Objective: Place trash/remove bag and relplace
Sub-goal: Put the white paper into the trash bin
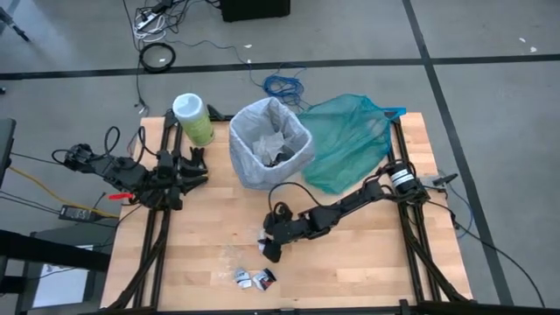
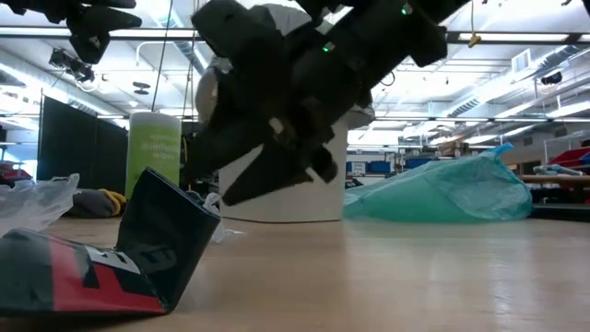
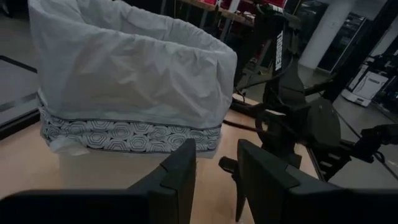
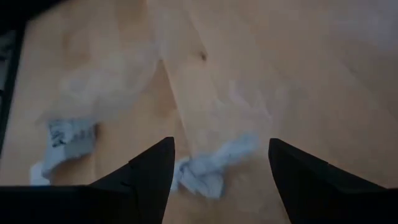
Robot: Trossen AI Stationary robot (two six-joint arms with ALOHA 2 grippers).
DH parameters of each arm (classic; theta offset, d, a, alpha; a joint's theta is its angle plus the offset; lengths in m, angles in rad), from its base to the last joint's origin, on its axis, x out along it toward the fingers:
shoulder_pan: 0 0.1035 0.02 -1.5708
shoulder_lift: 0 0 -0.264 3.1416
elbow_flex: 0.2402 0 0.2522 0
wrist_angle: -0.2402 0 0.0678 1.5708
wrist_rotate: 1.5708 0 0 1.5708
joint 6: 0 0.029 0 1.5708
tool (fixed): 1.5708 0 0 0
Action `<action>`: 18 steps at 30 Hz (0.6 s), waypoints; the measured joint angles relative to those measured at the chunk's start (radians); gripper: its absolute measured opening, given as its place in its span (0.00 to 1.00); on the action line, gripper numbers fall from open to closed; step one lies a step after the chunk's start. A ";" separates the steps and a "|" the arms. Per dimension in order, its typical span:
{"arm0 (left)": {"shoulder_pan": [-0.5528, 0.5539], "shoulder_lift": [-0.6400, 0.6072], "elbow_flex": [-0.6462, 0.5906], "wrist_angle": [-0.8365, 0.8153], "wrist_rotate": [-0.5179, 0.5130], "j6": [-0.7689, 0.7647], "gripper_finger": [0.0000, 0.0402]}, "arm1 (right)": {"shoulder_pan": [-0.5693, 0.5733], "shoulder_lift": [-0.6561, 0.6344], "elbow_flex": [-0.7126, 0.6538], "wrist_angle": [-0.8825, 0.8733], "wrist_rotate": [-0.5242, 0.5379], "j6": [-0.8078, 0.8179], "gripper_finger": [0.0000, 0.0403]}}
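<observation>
Right gripper (image 4: 221,168) jaws wide, poised over small crumpled white tissue scrap (image 4: 208,167) on pale wooden table (image 1: 367,254); best centre the scrap, descend square; left gripper (image 3: 214,180) parted, empty, beside white-lined bin (image 1: 269,140)

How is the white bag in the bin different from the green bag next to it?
The white bag lines the bin, opened upward with scraps inside; the green bag lies slumped on the table beside it. The white bag is pale and cloudy; the green bag is teal. Both are thin, crinkly plastic.
</observation>
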 joint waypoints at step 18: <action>0.000 0.000 0.000 -0.071 -0.001 -0.021 0.31 | 0.013 -0.055 0.000 -0.104 0.030 0.119 0.00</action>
